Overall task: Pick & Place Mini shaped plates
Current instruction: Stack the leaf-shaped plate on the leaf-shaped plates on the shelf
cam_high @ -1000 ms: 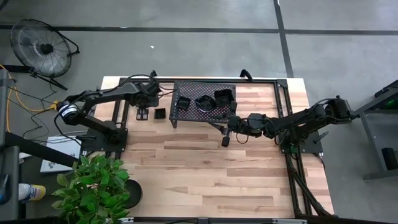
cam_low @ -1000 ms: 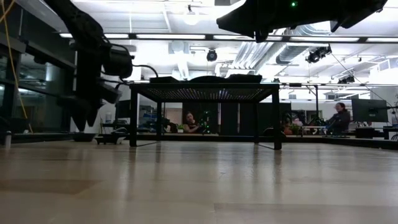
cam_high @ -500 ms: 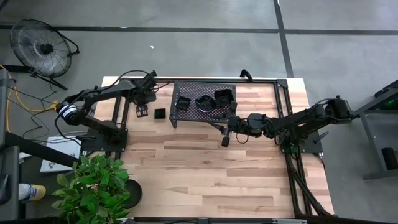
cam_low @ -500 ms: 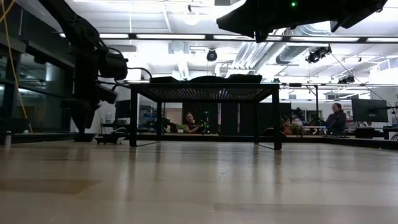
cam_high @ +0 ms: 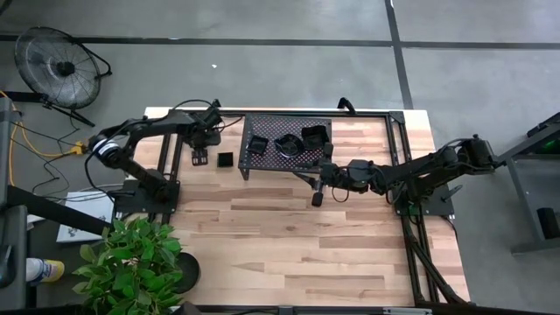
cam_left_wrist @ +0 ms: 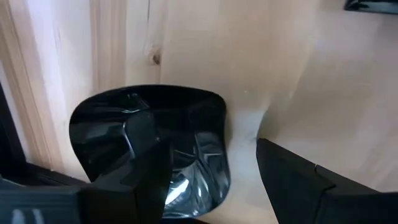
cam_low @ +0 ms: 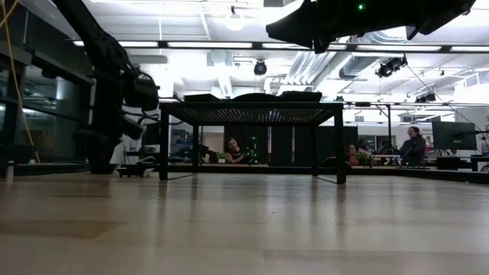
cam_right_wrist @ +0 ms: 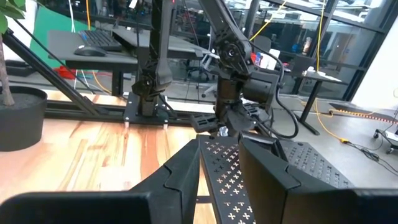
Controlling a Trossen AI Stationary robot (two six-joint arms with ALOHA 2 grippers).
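Two mini shaped plates lie flat on the wood left of the rack: a glossy black rounded-square one (cam_high: 200,159) (cam_left_wrist: 161,109) and a second (cam_high: 226,159). Three more plates (cam_high: 287,144) sit on top of the black mesh rack (cam_high: 262,127). My left gripper (cam_high: 202,145) (cam_left_wrist: 202,140) points down over the leftmost plate and is open. One finger (cam_left_wrist: 140,155) stands over the dish's hollow, the other (cam_left_wrist: 292,180) over bare wood beside it. My right gripper (cam_high: 313,185) (cam_right_wrist: 219,168) waits level at the rack's near edge, open, nothing between its fingers. My left gripper stands astride one side wall of the leftmost plate from above. Whether either finger touches the plate, I cannot tell. The plate lies flat on the table.
The rack stands on legs (cam_low: 164,141) at the table's far middle. A black frame rail (cam_high: 166,157) runs close along the left of the plates. Bare wood (cam_high: 306,245) fills the near half of the table. People sit in the room beyond the table (cam_low: 416,145).
My left gripper has sunk toward the leftmost plate on the table and shifted a little toward the table's left, its fingers as far apart as before. The plates have stayed where they were.
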